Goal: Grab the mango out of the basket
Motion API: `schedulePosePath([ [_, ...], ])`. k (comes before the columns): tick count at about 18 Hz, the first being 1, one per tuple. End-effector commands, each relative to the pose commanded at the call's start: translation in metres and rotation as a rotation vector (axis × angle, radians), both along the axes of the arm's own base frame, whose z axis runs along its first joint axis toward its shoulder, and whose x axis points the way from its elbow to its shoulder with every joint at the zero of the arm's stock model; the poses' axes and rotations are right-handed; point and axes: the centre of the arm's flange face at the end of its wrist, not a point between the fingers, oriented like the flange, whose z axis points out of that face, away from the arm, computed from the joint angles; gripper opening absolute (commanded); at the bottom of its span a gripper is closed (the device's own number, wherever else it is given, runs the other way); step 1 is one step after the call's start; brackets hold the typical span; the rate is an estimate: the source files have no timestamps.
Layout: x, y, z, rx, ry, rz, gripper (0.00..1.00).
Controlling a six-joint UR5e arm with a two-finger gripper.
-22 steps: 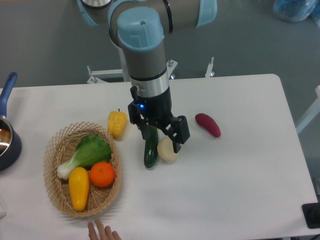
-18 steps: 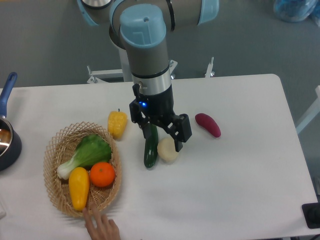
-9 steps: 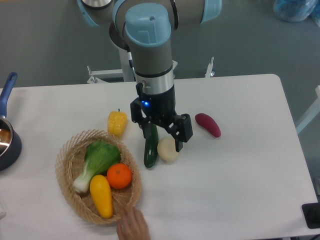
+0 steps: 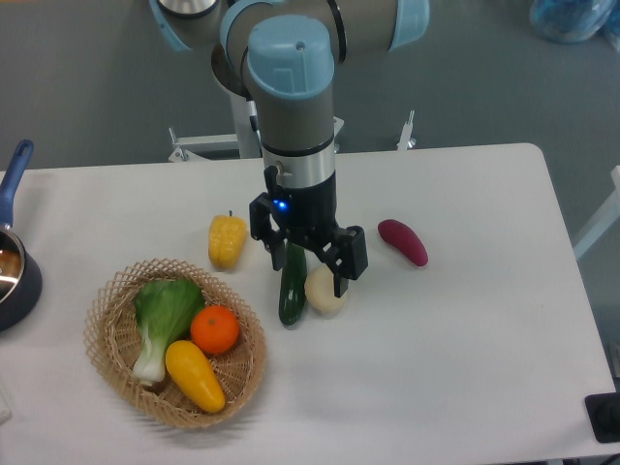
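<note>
The mango (image 4: 195,375) lies in the basket (image 4: 116,297), well apart from the spread, empty end effector (image 4: 308,263).

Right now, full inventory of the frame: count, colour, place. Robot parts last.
basket: 1, tan wicker, front left of table
mango: 1, yellow, in basket, front
orange: 1, orange, in basket, touching mango
bok choy: 1, green and white, in basket, left
yellow pepper: 1, yellow, on table behind basket
cucumber: 1, dark green, table centre, under gripper
pale round vegetable: 1, cream, right of cucumber
purple eggplant: 1, purple, right of centre
pot: 1, dark blue, left edge
table: 1, white
gripper: 1, black, open, over cucumber
</note>
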Motion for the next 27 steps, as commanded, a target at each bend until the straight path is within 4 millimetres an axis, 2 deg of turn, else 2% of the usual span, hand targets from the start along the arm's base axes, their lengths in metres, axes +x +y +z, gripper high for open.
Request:
schedulePosePath([
  [5,0.0,0.009,-0.012,0.017,-0.009,0.03,1.0],
  [7,0.007,0.017,-0.023,0.032,-0.06,0.065,1.0],
  [10,0.023,0.035,-0.046,0.042,-0.155,0.235,1.0],
  [12,0.029,0.037,-0.055,0.053,-0.21,0.396,1.0],
  [14,0.047,0.043,-0.066,0.051,-0.255,0.481,1.0],
  [17,0.053,0.051,-0.085,0.055,-0.318,0.659,1.0],
  [21,0.071,0.067,-0.089,0.098,-0.336,0.712,1.0],
  [23,0.085,0.083,-0.101,0.096,-0.334,0.677,1.0],
  [27,0.099,0.116,-0.13,0.073,-0.356,0.688,1.0],
])
